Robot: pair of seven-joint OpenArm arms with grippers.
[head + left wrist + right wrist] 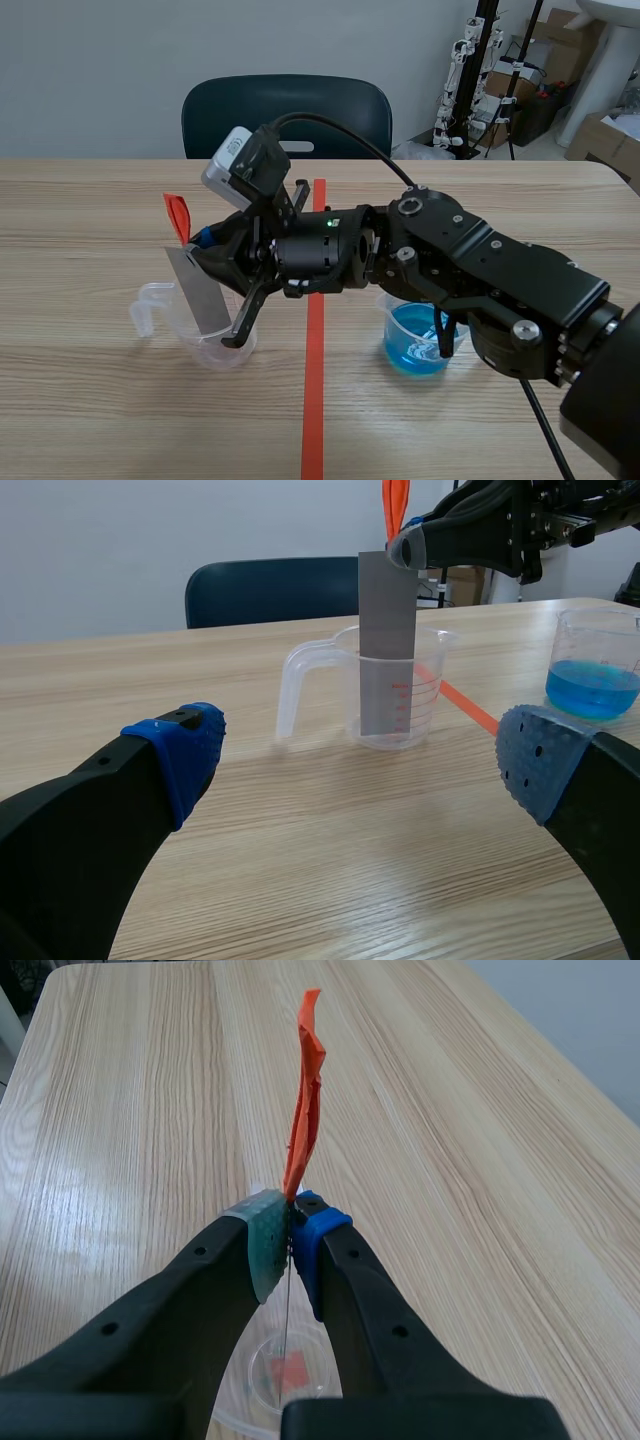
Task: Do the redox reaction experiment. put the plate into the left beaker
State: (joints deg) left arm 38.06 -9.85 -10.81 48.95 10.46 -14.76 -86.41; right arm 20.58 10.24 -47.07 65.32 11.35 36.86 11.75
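Note:
A thin grey plate (200, 290) with an orange tag (177, 215) at its top stands nearly upright, its lower end inside the clear left beaker (215, 345). My right gripper (205, 245), reaching across from the right, is shut on the plate's top. From the left wrist, the plate (386, 630) sits inside the beaker (395, 695), and my left gripper (365, 760) is open, low and short of it. From the right wrist, the gripper (292, 1235) pinches the plate (287, 1310) edge-on, over the beaker (275, 1375).
A second beaker (415, 340) holding blue liquid stands right of the red tape line, under the right arm. A dark chair (285, 115) is behind the table's far edge. Boxes and stands fill the back right corner.

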